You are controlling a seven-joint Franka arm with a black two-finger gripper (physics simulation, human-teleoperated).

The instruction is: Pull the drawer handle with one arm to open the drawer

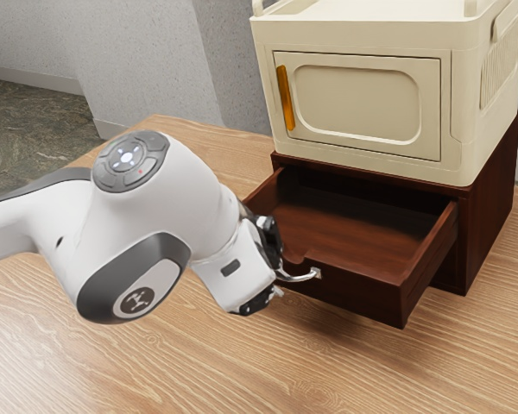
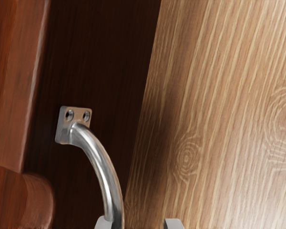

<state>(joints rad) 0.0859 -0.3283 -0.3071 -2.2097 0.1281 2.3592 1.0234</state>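
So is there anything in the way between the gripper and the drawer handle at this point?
Nothing visible. The metal handle on the front of the open drawer curves right up to one fingertip of the gripper, with no object between them.

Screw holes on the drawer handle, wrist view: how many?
2 visible, both in the mounting plate of the handle: one screw hole nearer the drawer's rim, one nearer the table. More may be hidden at the handle's other end.
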